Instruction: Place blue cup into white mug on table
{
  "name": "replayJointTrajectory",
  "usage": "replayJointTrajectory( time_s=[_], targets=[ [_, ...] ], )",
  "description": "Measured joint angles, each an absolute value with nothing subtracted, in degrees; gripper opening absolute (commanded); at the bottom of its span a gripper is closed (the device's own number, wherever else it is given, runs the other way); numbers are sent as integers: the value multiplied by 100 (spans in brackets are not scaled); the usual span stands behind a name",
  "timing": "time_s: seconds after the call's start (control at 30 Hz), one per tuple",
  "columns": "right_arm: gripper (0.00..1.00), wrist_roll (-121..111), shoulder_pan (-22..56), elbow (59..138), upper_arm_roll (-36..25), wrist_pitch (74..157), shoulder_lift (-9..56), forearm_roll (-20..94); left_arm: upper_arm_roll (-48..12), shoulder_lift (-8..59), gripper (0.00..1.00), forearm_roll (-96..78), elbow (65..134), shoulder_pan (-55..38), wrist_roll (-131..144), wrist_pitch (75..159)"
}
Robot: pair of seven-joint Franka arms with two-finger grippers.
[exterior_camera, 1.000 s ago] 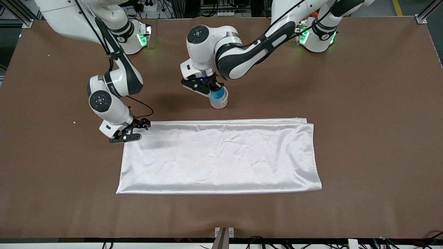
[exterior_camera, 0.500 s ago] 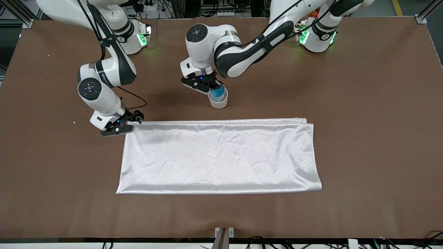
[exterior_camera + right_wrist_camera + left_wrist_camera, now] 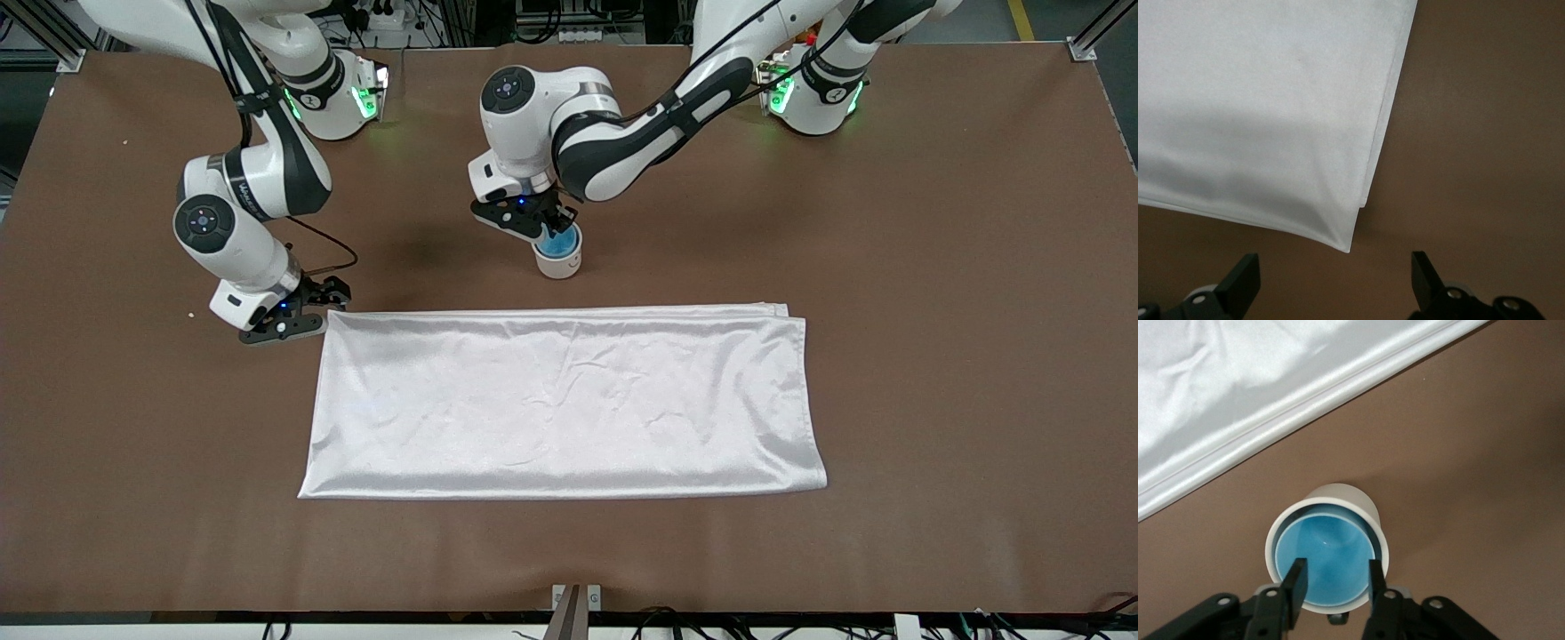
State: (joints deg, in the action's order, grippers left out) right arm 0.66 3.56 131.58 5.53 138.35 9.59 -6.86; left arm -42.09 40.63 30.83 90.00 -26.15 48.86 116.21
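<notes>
Front view first: my left end effector (image 3: 549, 228) sits right over the white mug (image 3: 559, 261), which stands on the brown counter (image 3: 933, 267) just farther from the camera than the white cloth (image 3: 569, 400), and the blue cup (image 3: 558, 244) is nested inside the mug. My right end effector (image 3: 307, 307) is well above the counter near the cloth's corner toward the right arm's end, still moving up and away. Left wrist view: the blue cup (image 3: 1325, 560) lies straight below my fingers (image 3: 1295, 587), its axis upright and in line with the mug (image 3: 1338, 503); both fingers are parted above the cup and mug, having let go of the cup, so I judge a straight lift is what remains. Right wrist view: my fingers (image 3: 1239, 280) are spread wide, holding nothing, above the cloth corner (image 3: 1348, 243).
</notes>
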Motion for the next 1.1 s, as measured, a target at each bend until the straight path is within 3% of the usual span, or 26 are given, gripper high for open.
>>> replayJointTrajectory(
  time_s=[0.27,0.53,0.77,1.1],
  targets=[
    [100,65,356,13338,565,13723,700,-686,-4226,3874,100,3085,8924,-2494,4822,11472],
    [100,65,357,13340,590,13125,304,-686,-4208,3236,100,2645,8866,-2239,4375,10776],
    [100,66,357,13234,594,12657,3,-686,-3589,2341,100,1700,8853,-2146,3592,10175],
    [100,66,332,11646,568,10547,-51,-686,-2716,1365,100,1226,8857,-2121,3363,9570]
  ],
)
